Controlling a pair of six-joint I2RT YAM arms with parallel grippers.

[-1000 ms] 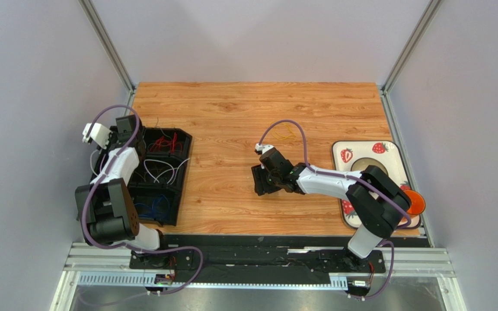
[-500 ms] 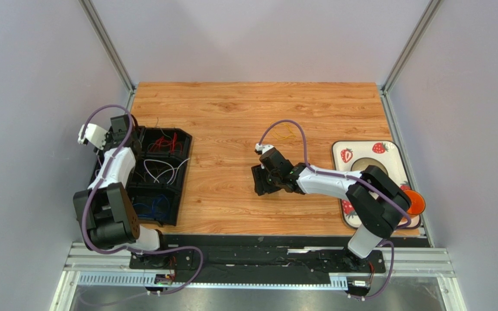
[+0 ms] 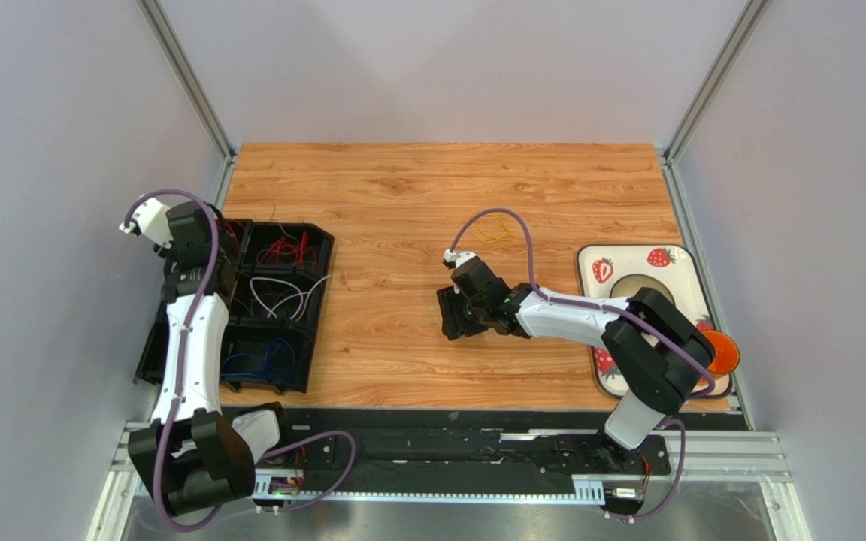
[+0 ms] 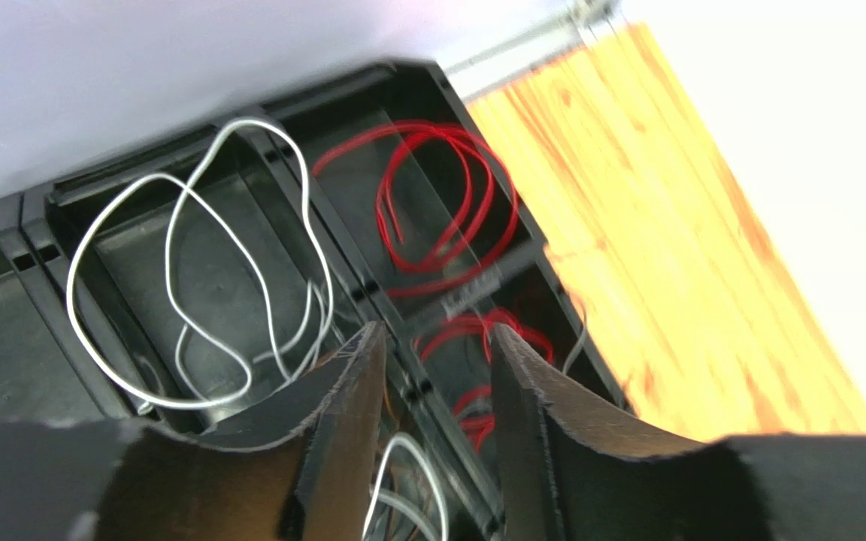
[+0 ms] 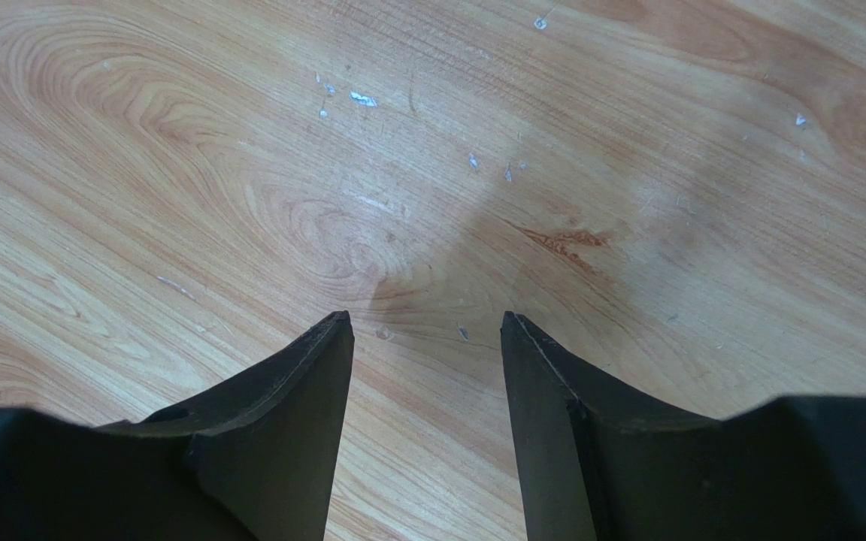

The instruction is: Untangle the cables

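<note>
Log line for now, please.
left gripper: jaws open, empty, over black tray | right gripper: jaws open, empty, over table | yellow cable: on table

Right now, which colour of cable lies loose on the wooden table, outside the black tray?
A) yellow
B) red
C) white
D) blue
A: the yellow cable lies on the table's bare wood, while the red cables, white cables and blue cables sit in the black tray.
</note>
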